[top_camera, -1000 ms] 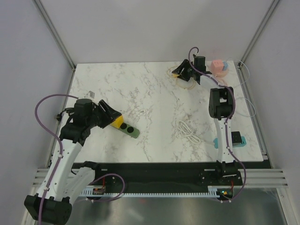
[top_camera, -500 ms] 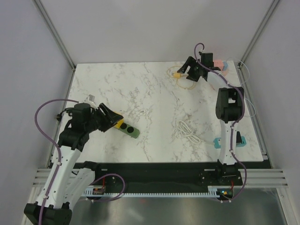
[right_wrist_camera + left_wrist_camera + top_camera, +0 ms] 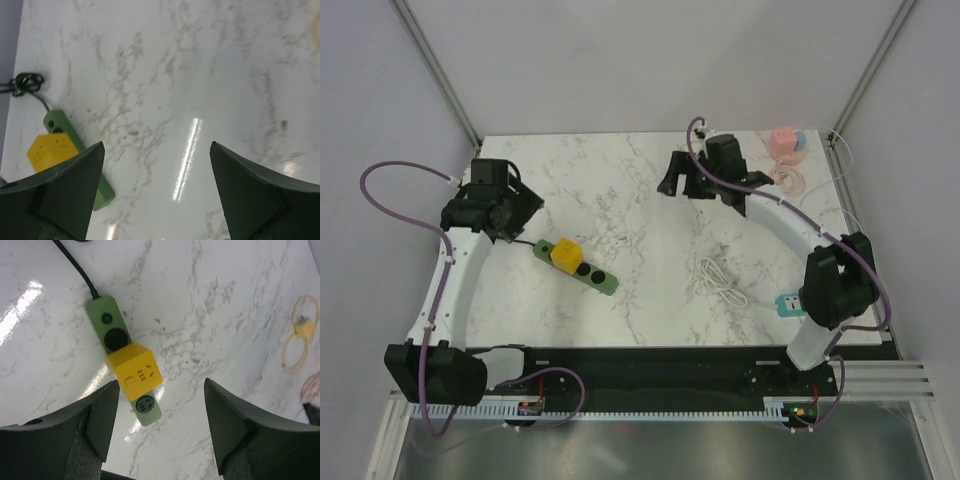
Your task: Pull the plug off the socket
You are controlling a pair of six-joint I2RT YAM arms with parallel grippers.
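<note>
Left end effector (image 3: 161, 400) agape, yellow cube plug (image 3: 136, 371), glossy green socket (image 3: 107, 322)

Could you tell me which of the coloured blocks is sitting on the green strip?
The yellow block, on the green strip at the left; the pink block and the blue block sit apart at the right.

White marble table (image 3: 650, 200) between pale grey walls (image 3: 620, 60).

This looks like a robotics lab test cell. Plain grey wall panels (image 3: 620, 60) and aluminium posts (image 3: 432, 62) enclose a marble-patterned table (image 3: 650, 210). The left arm (image 3: 455, 280) and right arm (image 3: 790, 215) are bolted along its near edge, above a slotted cable duct (image 3: 650, 408).
</note>
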